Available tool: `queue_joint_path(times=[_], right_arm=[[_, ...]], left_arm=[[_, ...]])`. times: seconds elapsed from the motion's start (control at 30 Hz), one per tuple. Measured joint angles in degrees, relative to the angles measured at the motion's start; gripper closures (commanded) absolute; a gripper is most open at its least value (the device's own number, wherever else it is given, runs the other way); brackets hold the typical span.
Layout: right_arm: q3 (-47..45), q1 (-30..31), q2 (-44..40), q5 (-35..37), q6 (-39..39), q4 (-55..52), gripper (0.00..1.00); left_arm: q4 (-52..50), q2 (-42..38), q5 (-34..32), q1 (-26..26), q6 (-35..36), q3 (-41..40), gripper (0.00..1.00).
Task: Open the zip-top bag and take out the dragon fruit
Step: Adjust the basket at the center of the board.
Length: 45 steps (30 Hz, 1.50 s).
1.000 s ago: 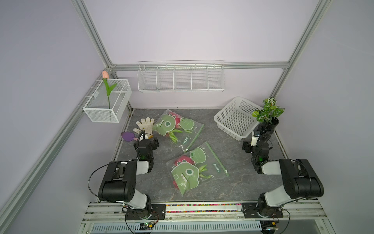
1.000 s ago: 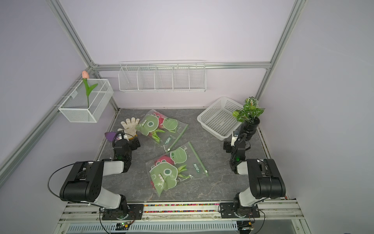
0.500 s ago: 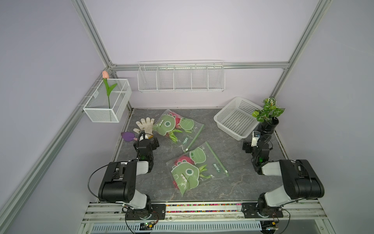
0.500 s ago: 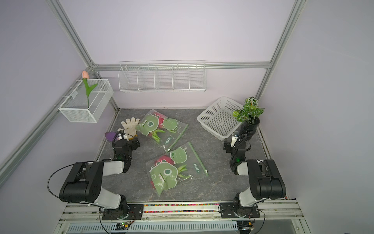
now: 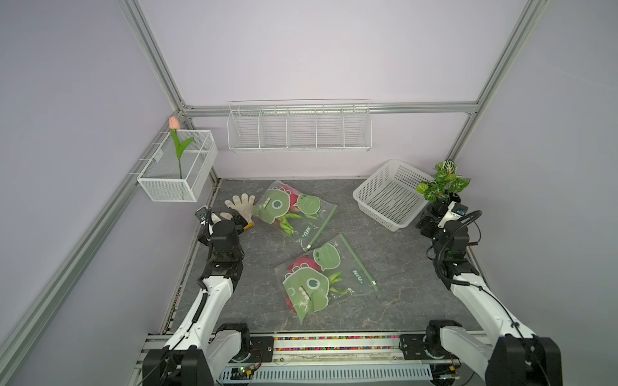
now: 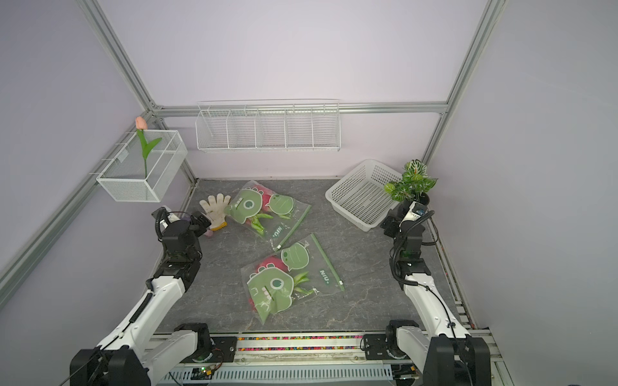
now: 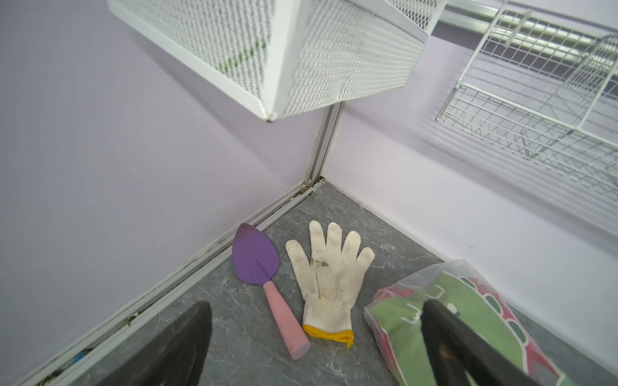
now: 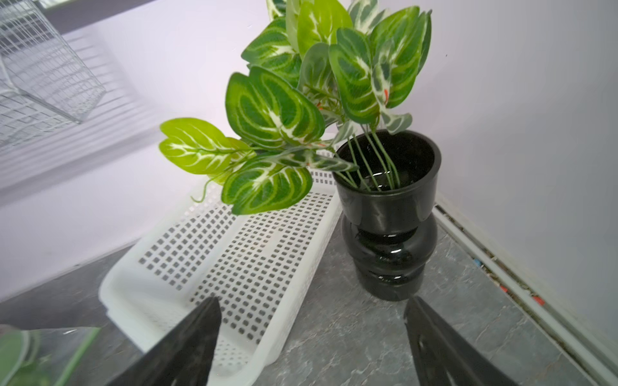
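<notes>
In a top view, a bag (image 5: pixel 301 217) and, lower in frame, a second bag (image 5: pixel 334 284) lie on the bench (image 5: pixel 401 267), dragon fruit (image 5: pixel 293 200) inside both. Left wrist view: left hand (image 7: pixel 316 305) spread, empty, near a glove (image 7: pixel 331 277). Right wrist view: right hand (image 8: pixel 312 300) spread, empty, facing a plant (image 8: pixel 277 113).

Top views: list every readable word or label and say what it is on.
"NIU": printed on the near bag, in both top views.
"NIU": printed on the far bag, in both top views.
A small tag on the mesh basket is too small to read.
</notes>
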Motion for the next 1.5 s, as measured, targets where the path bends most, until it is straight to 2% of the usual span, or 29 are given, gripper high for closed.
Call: queue_joint_path(times=[0.17,0.33,0.53,0.7,0.8,0.9,1.17,1.37,1.43,1.47,1.5], right_arm=[[1.2,0.1,-0.4,-6.8,5.9,-9.5,0.09],[6.7,1.6,4.4,-11.8,8.5,-16.9,0.05],[14.8,5.1,14.4,-13.4,9.7,-22.7,0.01],[18.2,5.8,20.6,-10.9,10.5,-24.8,0.01],[21.5,5.7,24.6,-8.8,11.0,-26.1,0.05],[25.0,5.6,28.0,-7.0,11.0,-27.0,0.14],[27.8,3.1,32.0,-6.1,10.9,-28.2,0.30],[27.8,2.4,33.0,-6.3,10.0,-28.9,0.51],[27.8,2.4,33.1,-6.3,9.8,-29.0,0.67],[27.8,2.4,33.1,-6.5,9.4,-29.2,0.73],[27.8,2.4,33.1,-6.7,9.3,-29.2,0.73]], left_arm=[[-5.5,-4.9,0.2,0.0,-5.6,-1.9,0.01],[-9.0,-5.0,4.7,0.0,-7.0,-1.8,0.00],[-10.6,-2.4,11.7,0.0,-7.0,0.3,0.00],[-10.6,0.5,16.4,0.0,-7.0,0.3,0.00],[-10.6,0.8,18.0,0.0,-7.0,0.3,0.00],[-10.6,0.8,18.8,0.0,-7.0,0.3,0.00],[-11.0,0.2,19.4,0.0,-6.7,0.3,0.02],[-11.2,0.2,19.5,0.0,-6.6,0.6,0.03],[-11.2,0.3,19.5,0.0,-6.5,0.6,0.03],[-11.2,0.4,19.4,0.0,-6.4,0.6,0.03],[-11.2,0.6,19.4,0.0,-6.4,0.7,0.03]])
